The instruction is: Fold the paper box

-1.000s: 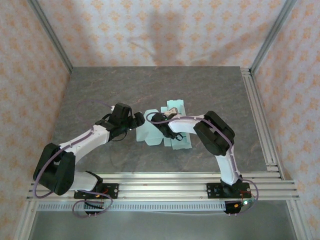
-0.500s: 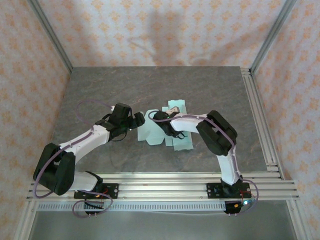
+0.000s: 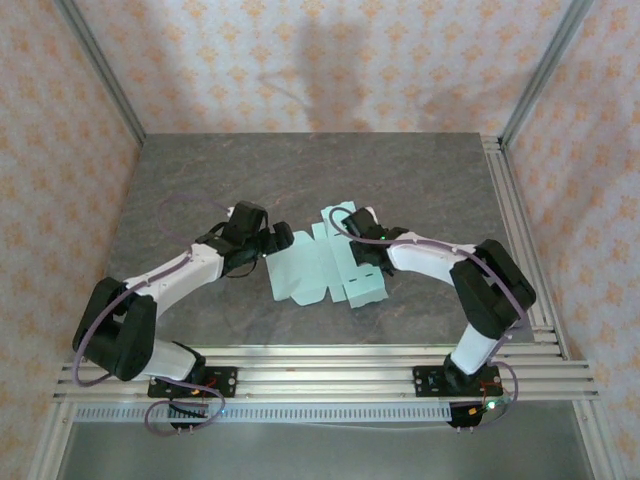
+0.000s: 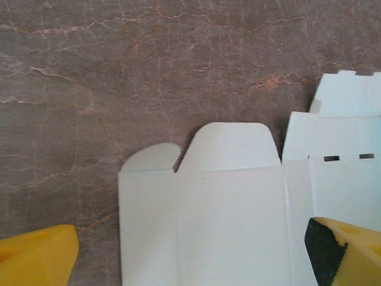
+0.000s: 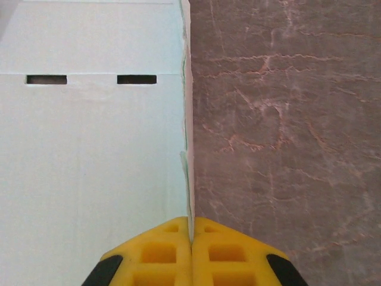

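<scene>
Two claws are working at the paper box, and you can see it lying opened out as a flat mint-green sheet on the grey stone surface, just below the middle of the overhead frame.

Your left claw sits at the sheet's upper left edge in that view. From its wrist camera the left claw is spread wide: one yellow fingertip shows in the lower left corner over bare surface, the other in the lower right corner over the card, nothing gripped between them. The paper box fills the lower middle of that frame, with two rounded flaps sticking up along its top edge. Further panels run off to the right.

Your right claw is at the upper right part of the sheet in the overhead view. Through its wrist camera the right claw has its fingers pressed together at the bottom centre, and the card's right edge runs straight down into the seam between them — it looks pinched on that edge. There the paper box covers the left half of the frame, with two short dark slots near the top, and the surface takes the right half.
</scene>
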### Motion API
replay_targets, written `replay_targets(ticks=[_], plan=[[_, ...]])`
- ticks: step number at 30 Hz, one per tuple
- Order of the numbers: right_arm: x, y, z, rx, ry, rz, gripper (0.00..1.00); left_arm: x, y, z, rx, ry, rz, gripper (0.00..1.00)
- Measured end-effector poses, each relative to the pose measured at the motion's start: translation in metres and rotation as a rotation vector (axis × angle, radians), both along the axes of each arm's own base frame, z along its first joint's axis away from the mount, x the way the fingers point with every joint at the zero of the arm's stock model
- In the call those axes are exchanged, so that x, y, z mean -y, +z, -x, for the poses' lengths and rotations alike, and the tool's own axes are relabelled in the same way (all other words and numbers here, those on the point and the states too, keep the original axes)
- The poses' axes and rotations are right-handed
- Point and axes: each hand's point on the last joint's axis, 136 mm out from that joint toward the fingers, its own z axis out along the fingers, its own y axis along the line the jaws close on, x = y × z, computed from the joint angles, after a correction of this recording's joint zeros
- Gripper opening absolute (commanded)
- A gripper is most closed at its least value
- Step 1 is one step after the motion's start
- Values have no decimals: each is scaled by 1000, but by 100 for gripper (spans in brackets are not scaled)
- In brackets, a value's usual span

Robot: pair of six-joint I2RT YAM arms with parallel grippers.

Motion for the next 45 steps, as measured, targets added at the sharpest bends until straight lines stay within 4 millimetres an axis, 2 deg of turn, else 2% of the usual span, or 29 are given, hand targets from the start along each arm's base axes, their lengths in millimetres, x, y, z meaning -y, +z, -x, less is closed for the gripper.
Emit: replay_targets(ticks=[5,10,15,18,24,30,37,45], plan=[[-10,-1,-1,-3,52,-90,0,13,0,-2,-1,-35,-5,99],[-18,5,1,26,114,-149,0,20,-1,-7,-9,-55,-2,99],[-18,11,4,65,161,-188,0,33,8,-28,10,-113,-17,98],[-18,14,3,82,175,-210,0,41,11,-43,21,-166,-45,89],[-18,16,2,100,194,-227,0,47,0,-57,14,-262,-117,88],[-23,19,2,104,220,-246,0,62,-9,-70,7,-362,-135,83],[-24,19,2,106,226,-249,0,73,-34,-67,-51,-430,-112,74],[-24,19,2,106,226,-249,0,84,-33,-61,-58,-474,-58,70]])
